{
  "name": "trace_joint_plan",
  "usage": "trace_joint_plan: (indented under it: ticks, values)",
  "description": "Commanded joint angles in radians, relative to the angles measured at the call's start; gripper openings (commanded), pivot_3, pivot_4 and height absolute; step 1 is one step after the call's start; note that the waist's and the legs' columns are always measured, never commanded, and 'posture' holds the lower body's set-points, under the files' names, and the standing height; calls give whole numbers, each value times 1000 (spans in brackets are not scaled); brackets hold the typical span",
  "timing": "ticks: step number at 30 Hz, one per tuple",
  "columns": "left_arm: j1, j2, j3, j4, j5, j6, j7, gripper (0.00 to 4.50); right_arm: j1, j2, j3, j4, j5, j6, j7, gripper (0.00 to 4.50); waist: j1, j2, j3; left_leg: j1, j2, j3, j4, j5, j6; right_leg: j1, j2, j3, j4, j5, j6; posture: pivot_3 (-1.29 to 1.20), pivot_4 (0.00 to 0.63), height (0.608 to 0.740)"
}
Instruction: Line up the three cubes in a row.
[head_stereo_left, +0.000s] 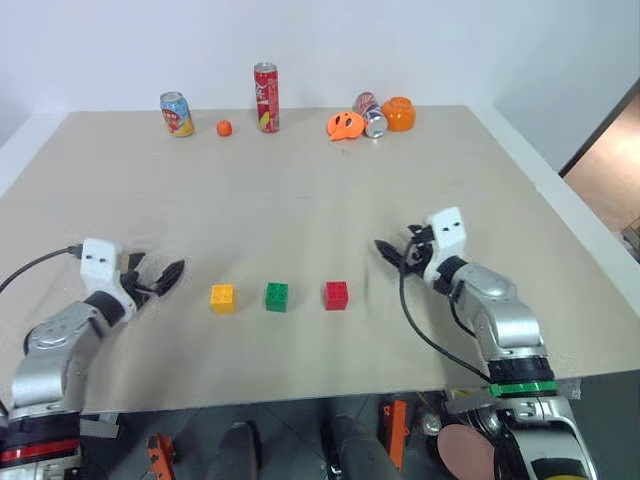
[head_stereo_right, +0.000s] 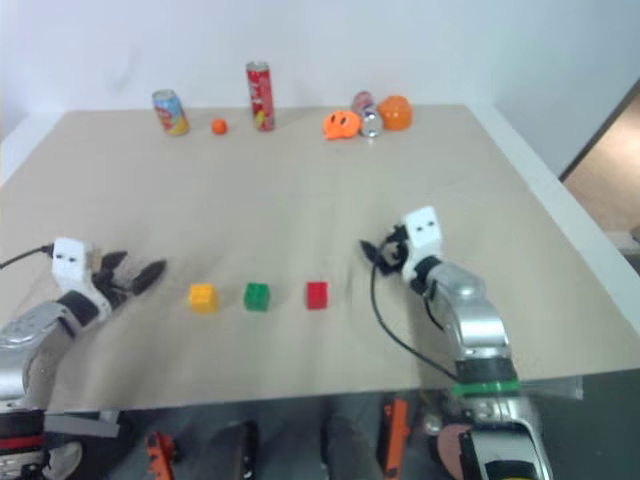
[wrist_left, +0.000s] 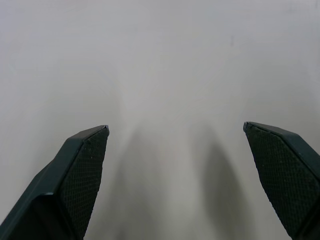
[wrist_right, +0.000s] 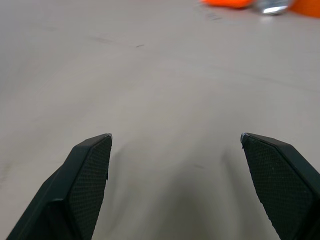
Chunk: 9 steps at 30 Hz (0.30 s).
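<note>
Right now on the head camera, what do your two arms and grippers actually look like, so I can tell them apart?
Both arms are silver-grey metal with a white boxy block at the wrist and black two-finger grippers. The left gripper has a black cable trailing off its wrist; its arm carries a red band low down. The right gripper has a black cable looping along its forearm, which wears a green band. The fingers have textured black pads.

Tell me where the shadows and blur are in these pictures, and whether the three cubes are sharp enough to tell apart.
Left eye view: yellow cube, green cube and red cube are crisp, with short soft shadows under even light; right eye view: the same cubes look softer. Left wrist view: two faint shadow streaks on the table ahead of the fingers. Right wrist view: the far orange toys are blurred.
</note>
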Motion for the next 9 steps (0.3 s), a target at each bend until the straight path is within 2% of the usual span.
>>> trace_joint_plan:
  ticks: [1, 4, 9]
  values:
    - [-19, -84, 6, -102, 1, 56, 155, 4479, 44, 18, -63, -153, 29, 36, -69, 4268, -2, 0, 0, 3, 0, 0, 0, 0, 0, 3, 0, 0, 0, -2, -3, 0, 150, 740]
    - [-36, -140, -26, -162, 37, 94, 248, 4479, 86, 49, -91, -239, 17, 59, -151, 4268, -5, 0, 0, 8, -1, -1, 1, 0, 0, 7, 1, 1, -1, -3, -4, 0, 150, 740]
    - [-58, -151, -42, -198, 86, 198, 354, 4479, 121, 74, -93, -259, -28, 70, -243, 4268, -5, 0, 0, 9, -5, -2, 1, 0, 0, 8, 0, 3, -1, -3, -5, 0, 150, 740]
